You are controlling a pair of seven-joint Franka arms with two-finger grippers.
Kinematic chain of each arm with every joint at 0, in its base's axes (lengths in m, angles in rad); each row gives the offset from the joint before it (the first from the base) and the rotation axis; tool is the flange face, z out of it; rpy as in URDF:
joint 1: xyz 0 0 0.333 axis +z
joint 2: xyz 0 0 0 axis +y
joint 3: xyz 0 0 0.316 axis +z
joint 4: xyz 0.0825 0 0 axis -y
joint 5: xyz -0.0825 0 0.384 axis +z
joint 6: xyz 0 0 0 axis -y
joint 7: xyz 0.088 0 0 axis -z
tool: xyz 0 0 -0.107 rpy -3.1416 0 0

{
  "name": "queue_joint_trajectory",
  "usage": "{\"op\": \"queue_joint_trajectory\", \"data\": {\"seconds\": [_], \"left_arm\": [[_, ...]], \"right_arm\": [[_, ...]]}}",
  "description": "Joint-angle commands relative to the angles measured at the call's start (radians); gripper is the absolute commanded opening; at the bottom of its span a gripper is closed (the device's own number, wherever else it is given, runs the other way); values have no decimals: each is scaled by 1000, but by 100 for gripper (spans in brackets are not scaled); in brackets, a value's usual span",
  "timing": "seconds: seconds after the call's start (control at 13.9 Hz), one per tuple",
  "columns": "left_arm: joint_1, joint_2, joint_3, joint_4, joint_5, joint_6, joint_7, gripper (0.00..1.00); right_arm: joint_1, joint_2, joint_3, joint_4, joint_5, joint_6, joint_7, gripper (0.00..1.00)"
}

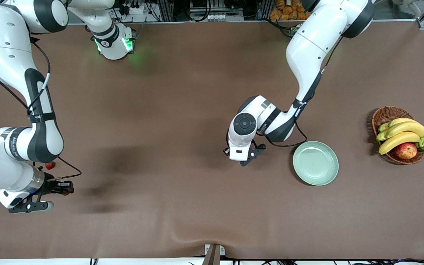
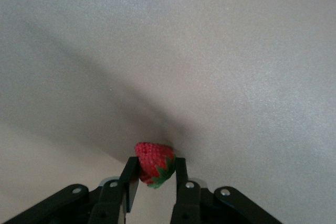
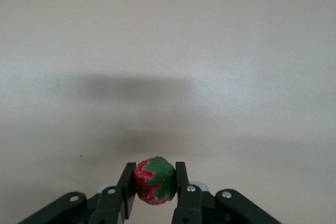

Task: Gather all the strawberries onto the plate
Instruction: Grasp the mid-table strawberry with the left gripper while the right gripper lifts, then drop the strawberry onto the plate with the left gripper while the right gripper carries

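The left gripper [image 2: 153,174] is pinching a small red strawberry with a green leafy cap [image 2: 154,164] between its two black fingers [image 2: 130,179], the jaws drawn in tight against the berry's sides; the berry is sitting low, at the brown table cover [image 2: 220,66]. In the front view this gripper [image 1: 240,159] is pointing down at the cloth just beside the round, shallow, pale mint-green plate [image 1: 315,163], which is lying bare toward the left arm's end of the table. Farther out that way, a brown wicker basket [image 1: 385,115] is holding yellow bananas [image 1: 403,131] and a red-yellow apple [image 1: 406,150].

The right gripper [image 3: 155,182] is likewise clamping a second small red strawberry with a green cap [image 3: 153,181], its jaws closed onto the fruit and holding it up over the brown cover, with its shadow lying on the cloth below. In the front view this gripper [image 1: 64,188] is hanging over the right arm's end of the table, well apart from the plate. Close by it, a third small red strawberry [image 1: 50,165] is lying on the cloth, partly hidden by the right arm's wrist.
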Motion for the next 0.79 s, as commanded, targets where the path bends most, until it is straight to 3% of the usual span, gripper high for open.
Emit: {"op": "queue_joint_trajectory", "data": {"seconds": [0.0,0.29,0.72], "left_arm": [[4,14,3,18,31,6,20,0],[45,-25,0,20,34,-3,42,0],[129,-138,-5,17,28,-85,126,0]], "right_arm": [[-8,-37,34,-17,22,-18,-14,0],[4,-33,83,-9,22,-5,-12,0],[107,-22,82,16,16,74,-2,0]]}}
